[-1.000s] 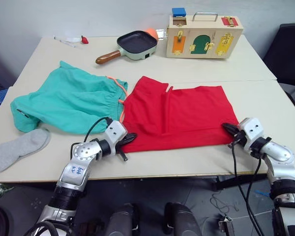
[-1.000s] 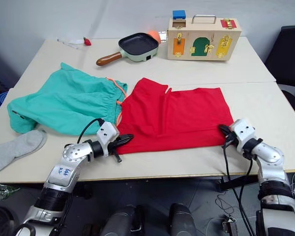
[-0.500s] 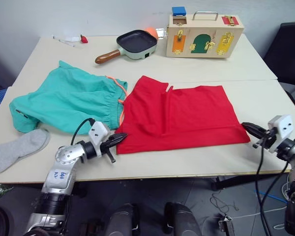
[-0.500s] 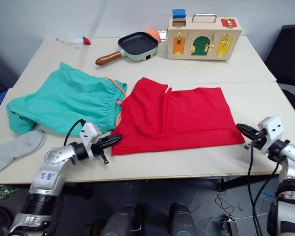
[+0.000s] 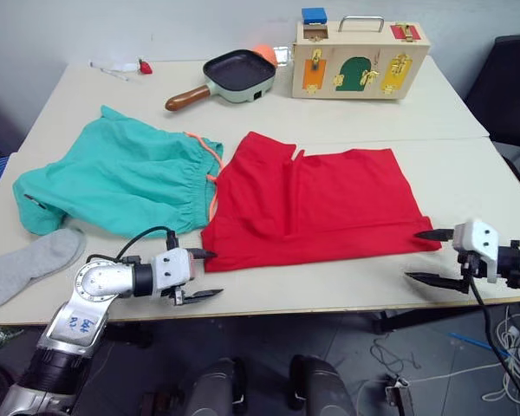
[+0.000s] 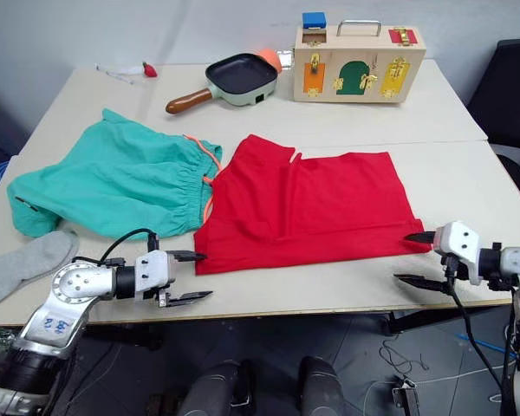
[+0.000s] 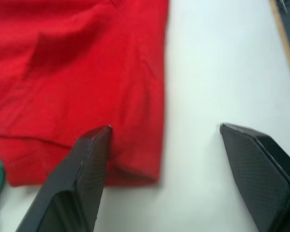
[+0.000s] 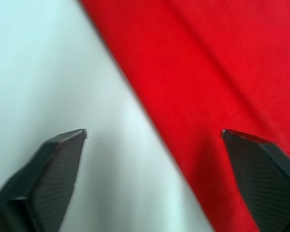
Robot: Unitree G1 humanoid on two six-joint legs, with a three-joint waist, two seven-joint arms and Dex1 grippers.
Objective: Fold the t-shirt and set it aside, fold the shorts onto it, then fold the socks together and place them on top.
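The red t-shirt (image 5: 316,208) lies folded flat on the table's middle, its front edge near me. My left gripper (image 5: 208,274) stands open just off the shirt's front left corner (image 7: 135,164), holding nothing. My right gripper (image 5: 418,256) is open too, beside the front right corner, one finger over the red cloth (image 8: 222,72). The teal shorts (image 5: 121,178) lie spread out to the left, touching the shirt, orange drawstring showing. A grey sock (image 5: 30,263) lies at the table's front left.
At the back stand a frying pan (image 5: 238,76) and a wooden latch box (image 5: 360,48). A small red item (image 5: 146,66) lies at the back left corner. A black chair (image 5: 511,78) is off the table's right side. The table edge (image 5: 329,308) runs just below both grippers.
Both grippers, shut on the t-shirt's front corners a second ago, have opened, let go and drawn back toward the front edge. The shirt stays flat.
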